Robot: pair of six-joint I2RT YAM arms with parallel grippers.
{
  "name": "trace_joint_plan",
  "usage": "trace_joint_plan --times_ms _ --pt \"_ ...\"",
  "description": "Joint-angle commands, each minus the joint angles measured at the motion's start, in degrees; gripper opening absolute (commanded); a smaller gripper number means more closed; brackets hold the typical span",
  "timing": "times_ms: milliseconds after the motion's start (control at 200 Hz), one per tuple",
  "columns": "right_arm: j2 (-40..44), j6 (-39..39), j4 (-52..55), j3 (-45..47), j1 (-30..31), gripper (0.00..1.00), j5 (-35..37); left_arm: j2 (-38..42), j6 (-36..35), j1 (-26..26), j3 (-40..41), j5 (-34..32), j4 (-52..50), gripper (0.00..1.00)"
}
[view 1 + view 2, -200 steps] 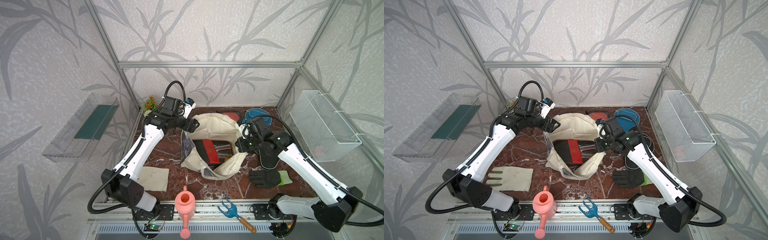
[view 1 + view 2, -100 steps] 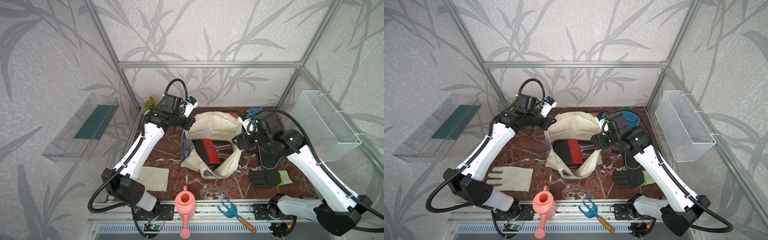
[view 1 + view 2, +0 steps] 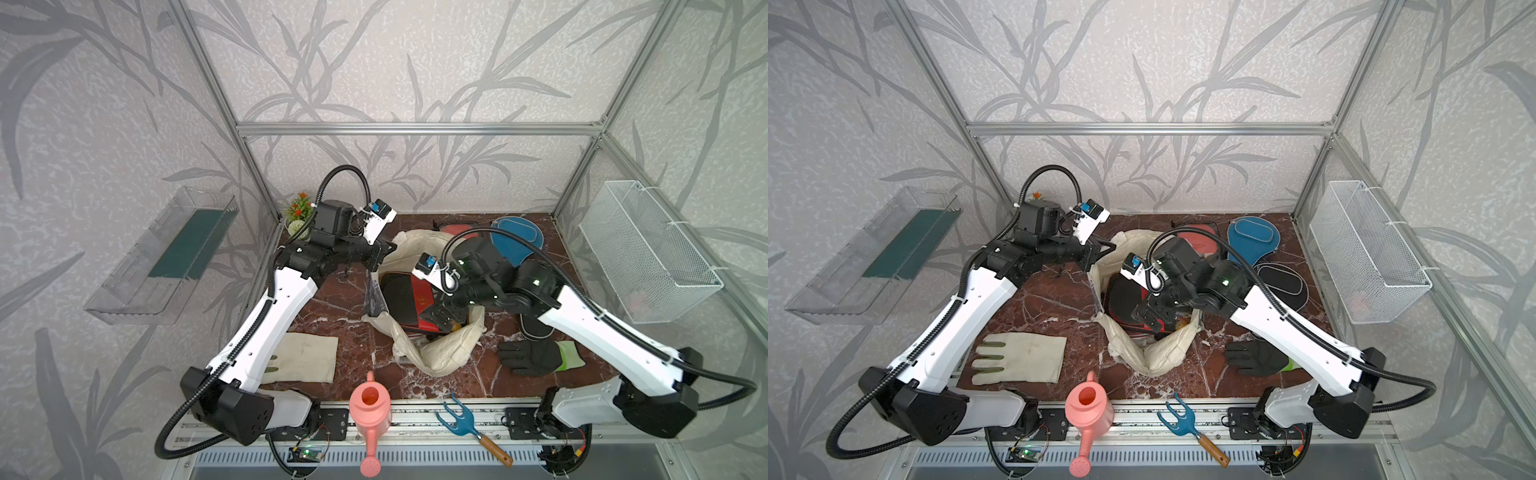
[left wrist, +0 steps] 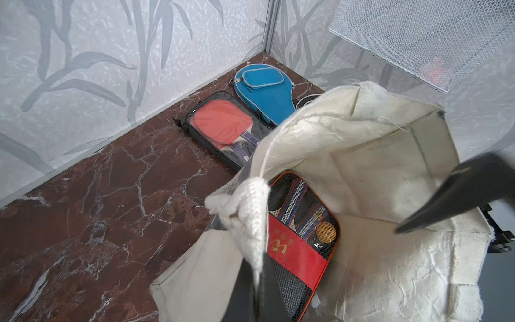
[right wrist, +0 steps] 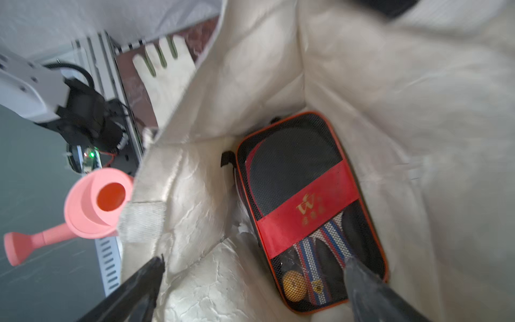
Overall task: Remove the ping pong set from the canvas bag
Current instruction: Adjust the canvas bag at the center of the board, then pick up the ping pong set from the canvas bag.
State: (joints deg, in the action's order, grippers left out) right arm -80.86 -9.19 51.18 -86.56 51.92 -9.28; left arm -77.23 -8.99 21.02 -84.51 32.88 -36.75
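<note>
The cream canvas bag (image 3: pixel 440 357) (image 3: pixel 1154 357) lies open at mid table. Inside it rests one piece of the ping pong set, a flat black mesh case with a red stripe (image 3: pixel 409 297) (image 5: pixel 303 200) (image 4: pixel 298 251), holding paddles and an orange ball. My left gripper (image 3: pixel 384 253) (image 4: pixel 257 278) is shut on the bag's cream loop handle (image 4: pixel 245 212) at the back-left rim. My right gripper (image 3: pixel 442 318) (image 5: pixel 255 263) hangs open inside the bag's mouth, with one finger over the case's ball end and the other over the lining (image 5: pixel 362 83). It touches nothing.
A blue paddle case (image 3: pixel 517 241), a clear case with a red paddle (image 4: pixel 223 122) and a black paddle case (image 3: pixel 1281 284) lie behind and right of the bag. Black glove (image 3: pixel 532 357), cream glove (image 3: pixel 303 357), pink watering can (image 3: pixel 370 409), blue rake (image 3: pixel 457 419), wire basket (image 3: pixel 648 249).
My left gripper closed on the bag's handle. My right gripper let go of the bag's right rim, opened wide and swung into the bag's mouth above the striped case.
</note>
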Motion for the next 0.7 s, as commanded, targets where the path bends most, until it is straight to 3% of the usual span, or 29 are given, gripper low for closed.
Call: trace_joint_plan --times_ms 0,155,450,695 --pt "-2.1 -2.3 -3.6 2.9 0.3 0.99 -0.8 4.3 -0.1 0.2 -1.8 3.2 9.1 0.00" --pt "-7.8 -2.1 -10.2 6.2 -1.4 1.00 6.0 3.8 0.0 0.2 -1.0 2.8 9.0 0.00" --pt "-17.4 -0.8 -19.8 3.9 -8.9 0.99 3.4 2.0 -1.2 0.1 0.1 5.0 9.0 0.00" --pt "-27.5 -1.1 -21.5 -1.6 -13.0 0.99 -3.2 -1.1 -4.4 0.2 0.1 11.3 9.3 0.00"
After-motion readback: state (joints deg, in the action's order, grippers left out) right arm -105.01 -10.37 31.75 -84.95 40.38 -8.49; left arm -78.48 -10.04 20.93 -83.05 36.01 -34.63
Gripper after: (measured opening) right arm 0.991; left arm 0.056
